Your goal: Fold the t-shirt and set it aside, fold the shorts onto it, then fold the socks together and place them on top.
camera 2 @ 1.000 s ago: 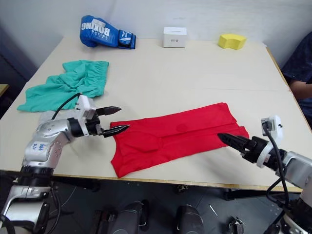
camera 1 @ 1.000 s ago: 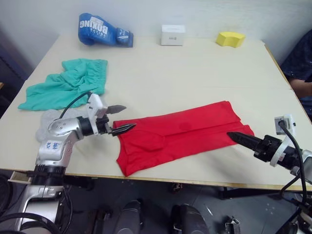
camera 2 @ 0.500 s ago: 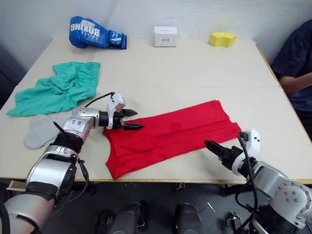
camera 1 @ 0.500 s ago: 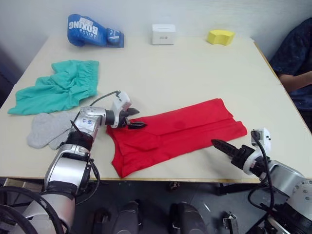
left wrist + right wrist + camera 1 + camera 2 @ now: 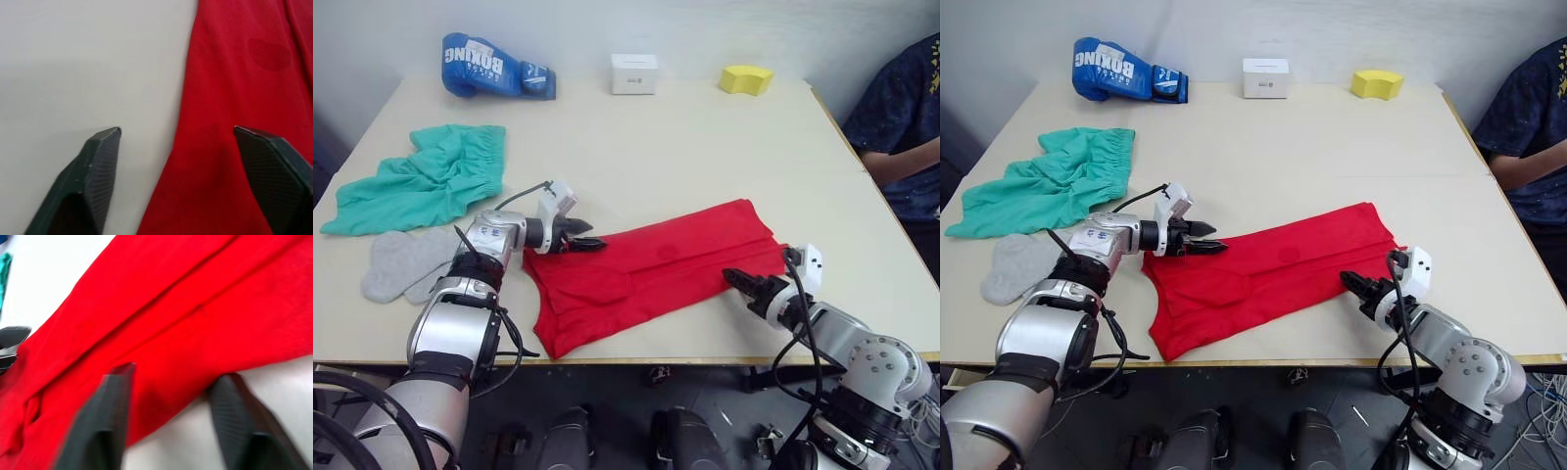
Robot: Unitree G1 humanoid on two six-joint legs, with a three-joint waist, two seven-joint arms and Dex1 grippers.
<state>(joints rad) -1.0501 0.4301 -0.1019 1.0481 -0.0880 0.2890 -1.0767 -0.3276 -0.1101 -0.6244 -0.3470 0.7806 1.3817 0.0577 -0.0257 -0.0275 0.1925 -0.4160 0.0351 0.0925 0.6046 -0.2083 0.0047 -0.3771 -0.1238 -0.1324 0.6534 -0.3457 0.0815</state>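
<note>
The right gripper point(image 5: 736, 280) sits low over the worktop point(image 5: 705, 147) near its front edge, fingers spread apart, one over the red cloth and one over bare surface in the right wrist view, straddling the near long edge of the t-shirt point(image 5: 656, 269) close to its right end. The t-shirt lies folded lengthwise into a long strip, running from the front edge left of centre up towards the right side. At the strip's left end the left gripper point(image 5: 589, 243) is also open: in the left wrist view one finger point(image 5: 98, 161) rests over bare worktop and the other over the red cloth, with the shirt's edge between them, nothing pinched.

Left of that arm, near the left edge, the socks point(image 5: 403, 262) lie flat side by side, light grey. Just beyond them the shorts point(image 5: 426, 179) lie rumpled, waistband towards the right.

Along the far edge stand a blue boxing glove point(image 5: 494, 69) at the left, a small white box point(image 5: 634, 72) near the middle, and a yellow sponge point(image 5: 747, 78) further right. A person's arm point(image 5: 901, 162) in a dark sleeve shows past the right edge
</note>
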